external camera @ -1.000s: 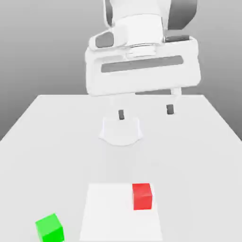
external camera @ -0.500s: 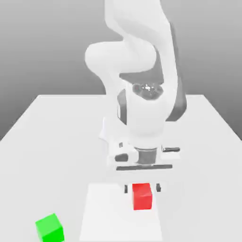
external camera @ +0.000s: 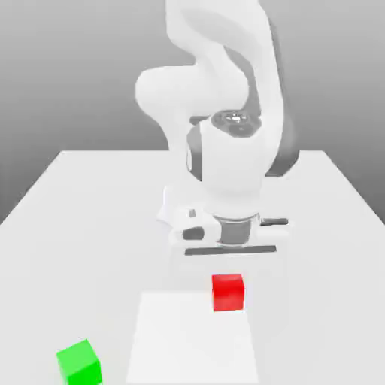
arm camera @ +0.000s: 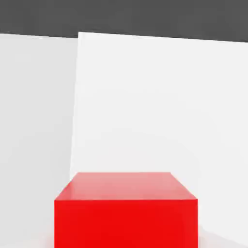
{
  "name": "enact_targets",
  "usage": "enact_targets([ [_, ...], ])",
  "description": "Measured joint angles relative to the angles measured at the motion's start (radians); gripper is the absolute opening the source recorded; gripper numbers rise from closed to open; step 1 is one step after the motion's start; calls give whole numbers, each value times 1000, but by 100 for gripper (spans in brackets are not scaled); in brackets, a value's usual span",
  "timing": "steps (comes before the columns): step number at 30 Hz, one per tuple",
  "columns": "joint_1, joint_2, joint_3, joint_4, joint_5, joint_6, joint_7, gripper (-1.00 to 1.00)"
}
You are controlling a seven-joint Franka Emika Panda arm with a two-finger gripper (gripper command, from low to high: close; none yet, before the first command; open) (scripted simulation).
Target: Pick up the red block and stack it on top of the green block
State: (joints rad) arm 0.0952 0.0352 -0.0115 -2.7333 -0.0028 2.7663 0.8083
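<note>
Going from the exterior view's left to its right, I come first to the green block (external camera: 79,365), one of it, resting on the surface (external camera: 323,301). From my gripper (external camera: 228,289) it lies well apart, toward the exterior view's left and farther out from my base, nearer that camera. Next is one flat white square (external camera: 188,346), which spreads out beside and ahead of my gripper; its near edge, seen from my base, runs close to where I hold my load. Then comes the one red block (external camera: 228,295), right at my gripper: I am closed on it, pinching it by its sides, and in the hand view too it sits squarely against me, upright and level. So I count two blocks, one red and one green, one white square, and one gripper, mine. Neither block shows a clearly longer axis, but the green one is turned at an angle to the red one in my grip. I judge the grasp done and the stacking still to do. The coming move turns on that diagonal: outward and toward the exterior view's left, high enough to clear the green block's top, with a turn of my wrist if I want the faces to line up before I lower.
</note>
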Motion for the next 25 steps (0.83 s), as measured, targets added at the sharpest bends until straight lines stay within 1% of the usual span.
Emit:
enact_targets([
  [16,-285,146,-104,341,42,-198,-591,-100],
  [18,-304,184,-111,368,55,-184,-642,-100],
  [21,-321,280,-98,380,79,-101,-672,-100],
  [22,-324,305,-95,382,85,-78,-677,100],
  [25,-324,305,-95,382,85,-78,-677,100],
])
